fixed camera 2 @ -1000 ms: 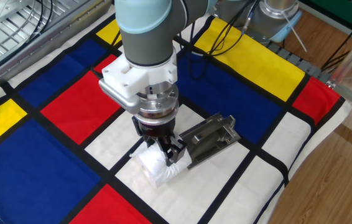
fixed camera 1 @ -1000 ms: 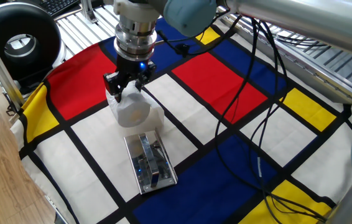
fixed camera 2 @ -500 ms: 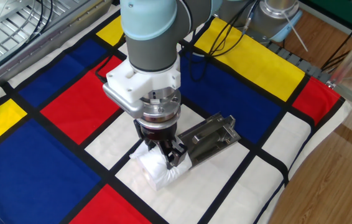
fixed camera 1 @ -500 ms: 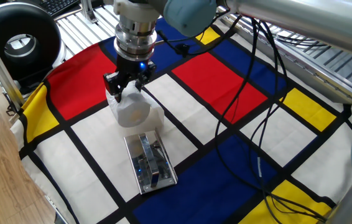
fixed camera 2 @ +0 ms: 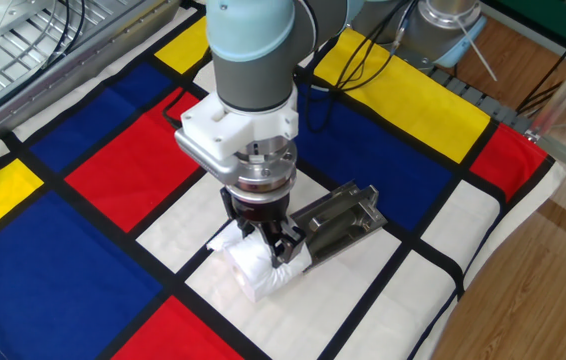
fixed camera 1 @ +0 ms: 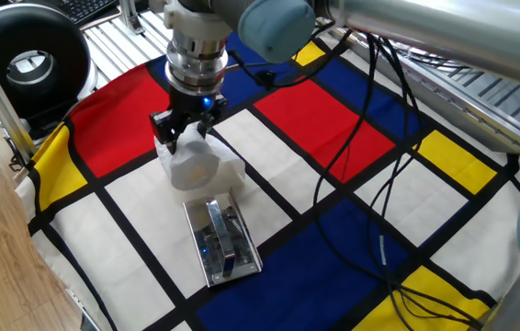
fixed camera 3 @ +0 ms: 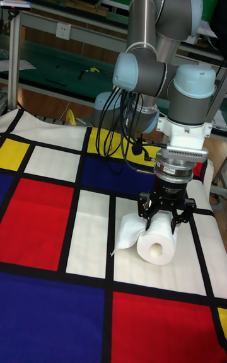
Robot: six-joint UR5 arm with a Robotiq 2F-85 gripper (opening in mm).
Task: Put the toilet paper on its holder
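Toilet paper (fixed camera 3: 156, 244), a white roll lying on its side on a white panel of the checked cloth (fixed camera 1: 333, 119), with a loose sheet (fixed camera 3: 126, 230) trailing off one end. The gripper (fixed camera 3: 166, 215) stands directly above the roll, pointing straight down, its two fingers straddling the roll's upper part, one on each side. In the tall fixed view the fingers appear to press against the paper, so the jaws are judged to be clenched on the roll, though the contact itself is partly hidden.

The roll's long axis runs roughly level with the table; its open core faces the tall fixed camera, away from the holder (fixed camera 2: 338, 222). The holder, a shiny metal plate with its bar, lies flat on the cloth just beside the roll, at the roll's far end as seen from that camera. In one fixed view the roll (fixed camera 1: 193, 165) sits between the gripper (fixed camera 1: 179, 129) and the holder (fixed camera 1: 222, 239), whose long side continues the same line. The coming move therefore turns on bringing core and bar into line.
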